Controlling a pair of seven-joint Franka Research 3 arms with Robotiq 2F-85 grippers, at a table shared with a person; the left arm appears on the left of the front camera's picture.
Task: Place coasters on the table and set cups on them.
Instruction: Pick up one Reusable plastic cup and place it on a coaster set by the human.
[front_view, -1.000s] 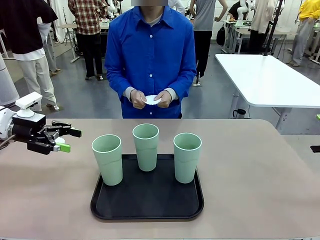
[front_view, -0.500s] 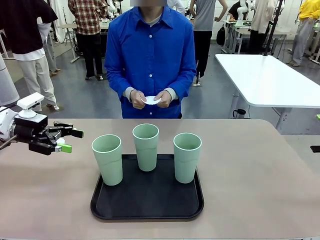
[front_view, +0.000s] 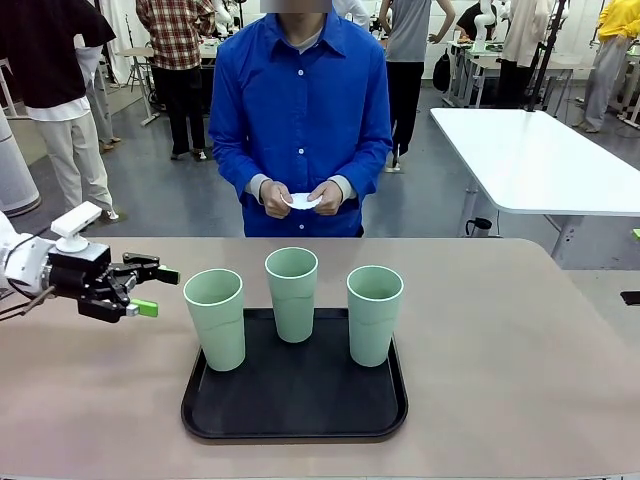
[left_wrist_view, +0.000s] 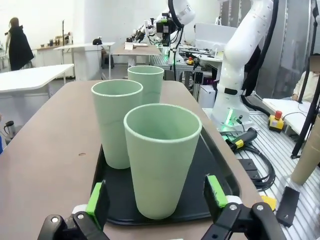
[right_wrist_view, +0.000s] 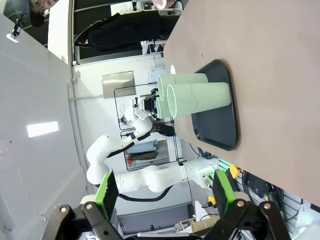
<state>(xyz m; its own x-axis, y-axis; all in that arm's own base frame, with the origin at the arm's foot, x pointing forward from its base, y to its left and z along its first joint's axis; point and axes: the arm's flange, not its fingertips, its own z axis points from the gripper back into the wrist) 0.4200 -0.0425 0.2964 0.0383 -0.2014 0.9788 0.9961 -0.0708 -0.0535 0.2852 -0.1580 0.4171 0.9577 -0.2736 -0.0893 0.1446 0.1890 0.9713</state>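
Note:
Three mint-green cups stand on a black tray (front_view: 300, 395): the left cup (front_view: 214, 320), the middle cup (front_view: 291, 295) and the right cup (front_view: 374, 315). My left gripper (front_view: 158, 292) hovers open just left of the left cup, fingers pointing at it. In the left wrist view that cup (left_wrist_view: 162, 160) stands close ahead of the open left gripper (left_wrist_view: 155, 196), not touching its green pads (left_wrist_view: 95, 200). Across the table (front_view: 500, 340) a person holds the white coasters (front_view: 303, 200) in both hands at waist height. My right gripper (right_wrist_view: 164, 187) is open and holds nothing, far from the cups (right_wrist_view: 200, 97).
A white table (front_view: 530, 160) stands behind at the right. Other people walk about in the background. Bare tabletop lies to both sides of the tray and in front of the person.
My left gripper has moved right and slightly down, closer to the left cup. The cups, the tray and the person's hands have stayed put.

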